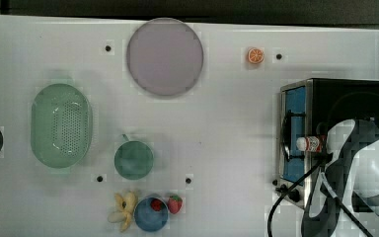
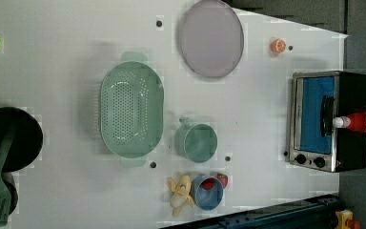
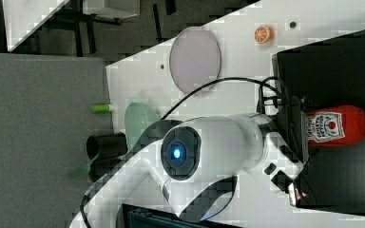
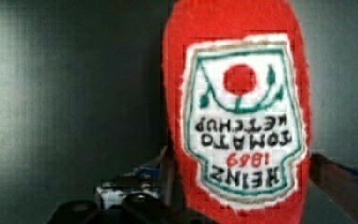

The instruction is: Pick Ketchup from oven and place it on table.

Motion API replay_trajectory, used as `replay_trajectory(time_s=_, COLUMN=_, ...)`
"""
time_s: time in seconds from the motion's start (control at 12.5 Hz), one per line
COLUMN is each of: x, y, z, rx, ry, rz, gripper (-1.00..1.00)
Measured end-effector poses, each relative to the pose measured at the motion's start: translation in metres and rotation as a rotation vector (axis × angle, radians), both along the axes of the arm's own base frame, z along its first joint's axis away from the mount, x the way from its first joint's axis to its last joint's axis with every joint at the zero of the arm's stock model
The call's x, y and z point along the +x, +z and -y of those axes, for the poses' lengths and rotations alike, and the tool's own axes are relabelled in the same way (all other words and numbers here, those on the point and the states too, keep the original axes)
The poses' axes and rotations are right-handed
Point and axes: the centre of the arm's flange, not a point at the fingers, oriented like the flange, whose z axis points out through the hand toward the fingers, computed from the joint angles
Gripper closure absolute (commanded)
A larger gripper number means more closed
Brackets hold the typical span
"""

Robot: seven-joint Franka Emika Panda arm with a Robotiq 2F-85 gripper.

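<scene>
End effector spread wide, gripping nothing, a finger on each side of the ketchup, wrist view reads its Heinz label, left view shows its white cap over the handle, bottle lying atop the oven, on the surface

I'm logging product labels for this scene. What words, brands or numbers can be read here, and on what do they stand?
"HEINZ", on the Ketchup label, seen upside down in the wrist view.
"1869", in red, below the brand name.
"TOMATO KETCHUP", on the same label.
The same label in the right view is too small to read.
Any marks at the oven knobs are too small to read.
</scene>
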Motion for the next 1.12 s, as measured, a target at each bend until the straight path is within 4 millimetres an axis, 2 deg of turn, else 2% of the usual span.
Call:
replay_trajectory(time_s=0.16, x=-0.004, y=-0.003, z=0.003, rx=0.0, ry=-0.009, rz=-0.008, gripper=-0.92)
replay_trajectory(time_s=0.32, x=-0.005, y=0.0, z=0.01, rx=-0.013, ry=-0.017, rz=0.003, gripper=-0.43)
replay_trajectory(time_s=0.4, x=-0.006, y=0.002, z=0.014, rx=-0.027, ry=-0.019, rz=0.013, gripper=-0.29)
replay_trajectory(time_s=0.64, x=-0.004, y=0.005, z=0.013, rx=-0.03, ry=-0.009, rz=0.004, gripper=-0.29)
replay_trajectory(time_s=0.8, x=0.004, y=0.01, z=0.011, rx=-0.04, ry=0.003, rz=0.014, gripper=-0.29)
replay_trajectory(time_s=0.96, x=0.015, y=0.029, z=0.01, rx=-0.051, ry=0.043, rz=0.016, gripper=-0.29)
replay_trajectory(time_s=1.12, x=0.022, y=0.061, z=-0.003, rx=-0.038, ry=0.157, rz=-0.049, gripper=-0.29)
